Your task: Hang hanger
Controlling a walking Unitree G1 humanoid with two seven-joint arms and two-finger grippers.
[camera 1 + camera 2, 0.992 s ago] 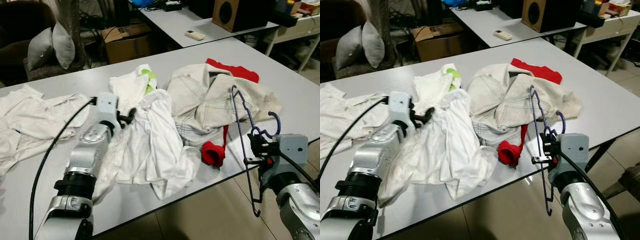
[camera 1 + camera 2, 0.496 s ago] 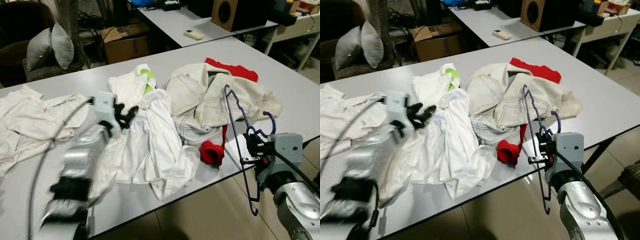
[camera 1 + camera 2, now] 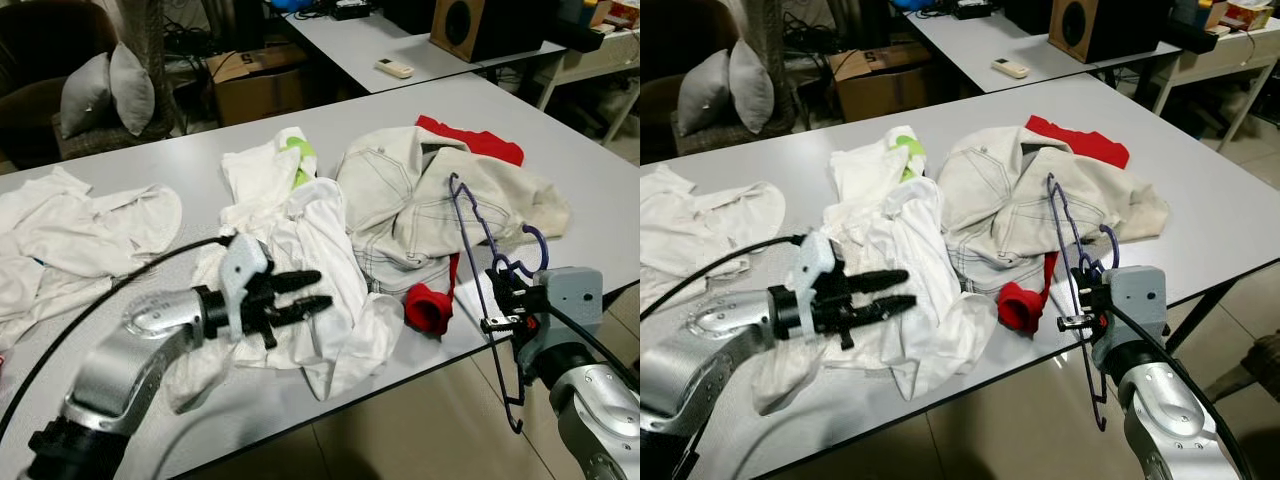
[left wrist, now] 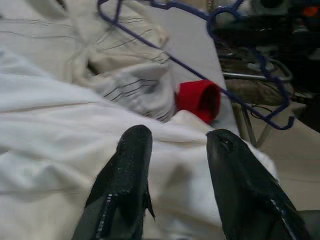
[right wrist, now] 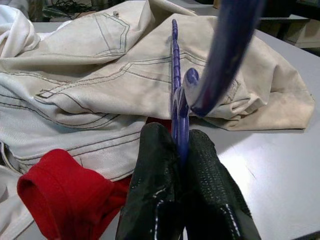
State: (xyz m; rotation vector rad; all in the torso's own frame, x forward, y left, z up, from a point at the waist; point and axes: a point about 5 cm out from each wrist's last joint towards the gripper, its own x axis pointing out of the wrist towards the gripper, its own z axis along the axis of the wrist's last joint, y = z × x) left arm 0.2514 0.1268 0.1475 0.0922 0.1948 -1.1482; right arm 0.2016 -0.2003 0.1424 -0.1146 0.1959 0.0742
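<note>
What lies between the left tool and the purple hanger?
In the left eye view, white shirt, then red sleeve cuff, lie between left tool and hanger.

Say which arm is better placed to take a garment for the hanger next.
Left. The left gripper hangs open over the white garment, while the right gripper has its jaws clamped on the purple hanger.

table middle: white garment (image 3: 300, 290) and beige jacket (image 3: 430, 200) piled side by side, no bare gap between them
near edge: red sleeve (image 3: 428, 308) beside hanger (image 3: 490, 260)
far right of table (image 3: 590, 170): bare
front left corner: bare strip
far left: more white clothes (image 3: 70, 235)
</note>
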